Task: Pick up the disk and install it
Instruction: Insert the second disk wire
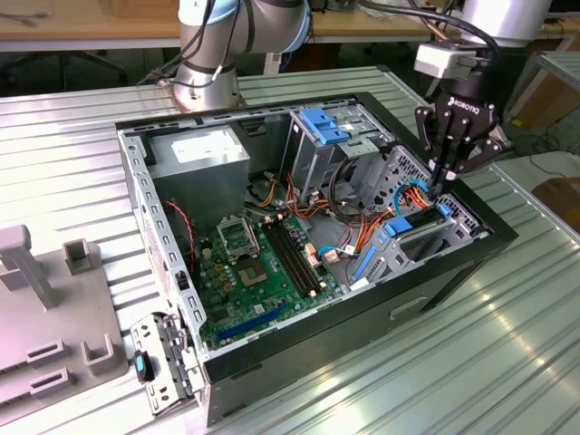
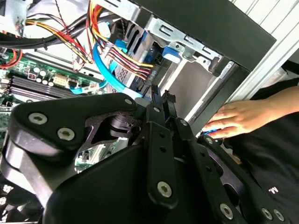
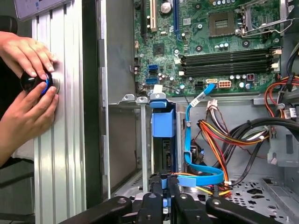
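The disk [image 1: 419,220], a dark body in a bright blue caddy rail, stands on edge in the drive bay at the computer case's corner on the exterior view's right. In the first wrist view the disk [image 3: 163,128] sits between grey metal bay walls, its blue rail running up to my fingers. My gripper [image 1: 441,188] hangs straight above the bay with its fingers drawn together on the disk's upper end. Both wrist views show the black fingers [image 3: 153,186] pinched on a blue edge, and the gripper [image 2: 159,97] points down into the bay.
The open black case [image 1: 453,272] holds a green motherboard [image 1: 254,263], bundled orange and blue cables [image 3: 205,140] beside the disk, and a fixed blue bracket [image 1: 322,125] on the grey cage. A person's hands [image 3: 28,88] hold a knob on the table beside the case. Grey fixtures [image 1: 54,308] lie at the exterior view's left.
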`<state>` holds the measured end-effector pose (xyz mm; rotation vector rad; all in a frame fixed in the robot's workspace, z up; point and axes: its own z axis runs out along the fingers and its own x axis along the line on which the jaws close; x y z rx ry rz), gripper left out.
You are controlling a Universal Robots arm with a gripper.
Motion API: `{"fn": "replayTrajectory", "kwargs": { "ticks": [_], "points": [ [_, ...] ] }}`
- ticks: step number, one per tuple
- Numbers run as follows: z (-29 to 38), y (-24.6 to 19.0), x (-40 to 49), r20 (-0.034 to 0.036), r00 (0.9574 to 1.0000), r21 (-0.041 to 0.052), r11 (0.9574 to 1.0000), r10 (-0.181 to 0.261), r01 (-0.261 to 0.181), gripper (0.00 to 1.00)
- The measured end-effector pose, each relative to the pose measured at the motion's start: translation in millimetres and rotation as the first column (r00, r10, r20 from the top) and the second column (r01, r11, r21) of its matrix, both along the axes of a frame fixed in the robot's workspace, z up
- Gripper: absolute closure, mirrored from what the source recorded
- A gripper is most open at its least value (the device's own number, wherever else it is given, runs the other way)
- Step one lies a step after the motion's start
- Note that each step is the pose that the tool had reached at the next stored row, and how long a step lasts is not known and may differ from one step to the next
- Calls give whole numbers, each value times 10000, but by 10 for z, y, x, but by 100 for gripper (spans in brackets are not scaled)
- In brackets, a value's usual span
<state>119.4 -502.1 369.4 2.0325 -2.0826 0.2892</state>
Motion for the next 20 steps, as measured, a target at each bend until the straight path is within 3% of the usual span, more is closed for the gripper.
{"fn": "replayTrajectory", "kwargs": {
  "ticks": [7, 8, 9, 10, 12, 13, 17, 20],
  "points": [
    [-30, -10, -65, 235, 9997, 81, 9999, 117, -119, 84],
    [-33, -20, -78, 244, 9996, 337, 9994, 111, -119, 84],
    [-36, -41, -81, 249, 9996, 480, 9988, 108, -120, 84],
    [-38, -64, -84, 252, 9996, 564, 9983, 106, -120, 84],
    [-61, -194, -107, 277, 9996, 894, 9959, 102, -126, 84],
    [-69, -214, -118, 297, 9995, 991, 9950, 117, -146, 84],
    [-85, -231, -130, 344, 9993, 1239, 9921, 163, -204, 84],
    [-125, -236, -131, 351, 9992, 1300, 9913, 170, -214, 84]
  ]
}}
